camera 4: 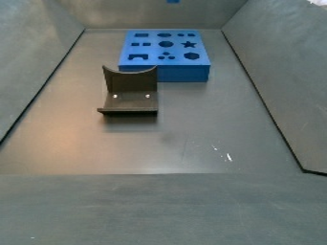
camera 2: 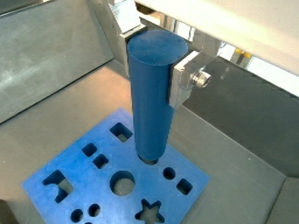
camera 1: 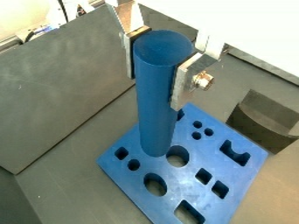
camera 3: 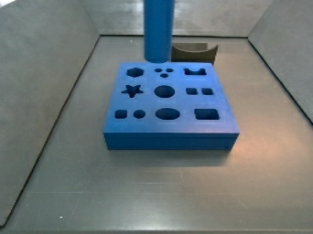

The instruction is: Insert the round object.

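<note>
My gripper (camera 1: 158,61) is shut on the top of a tall blue cylinder (camera 1: 156,101) and holds it upright between the silver fingers (camera 1: 187,80). It is seen in both wrist views, gripper (camera 2: 156,57) and cylinder (camera 2: 152,105). Below lies the blue block (camera 1: 233,171) with several shaped holes. The cylinder's lower end hangs above the block, beside a large round hole (camera 1: 177,157), which also shows in a wrist view (camera 2: 122,184). In a side view the cylinder (camera 3: 159,27) hangs over the block's far part (camera 3: 166,132); the gripper is out of frame there.
The dark fixture (camera 3: 196,52) stands just behind the block; in a side view it stands in front of the block (camera 4: 128,91), (camera 4: 166,53). Grey walls (camera 3: 61,110) enclose the grey floor (camera 4: 192,163).
</note>
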